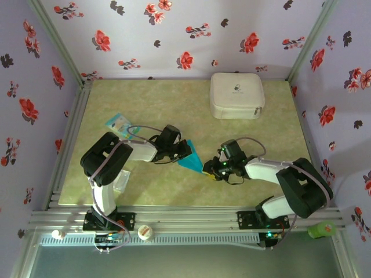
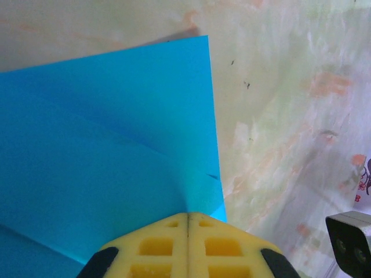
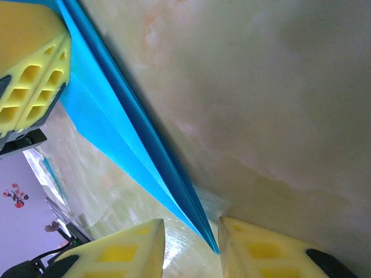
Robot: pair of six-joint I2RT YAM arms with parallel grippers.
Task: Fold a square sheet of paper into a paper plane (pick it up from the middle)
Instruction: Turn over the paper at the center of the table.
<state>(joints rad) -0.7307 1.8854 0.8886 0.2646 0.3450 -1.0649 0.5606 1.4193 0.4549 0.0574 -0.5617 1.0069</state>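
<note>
left gripper (image 2: pixel 188 216) pinches paper (image 2: pixel 104 145), pinch pt hidden; right gripper (image 3: pixel 191 234) ajar astride its tip.

Overhead, two wrist close-ups on paper (image 1: pixel 191 157)

Teal paper plane (image 3: pixel 122 145), sharp tip between parted right claw (image 3: pixel 191 231) fingers, left claw (image 3: pixel 32 69) gripping wide end
</note>
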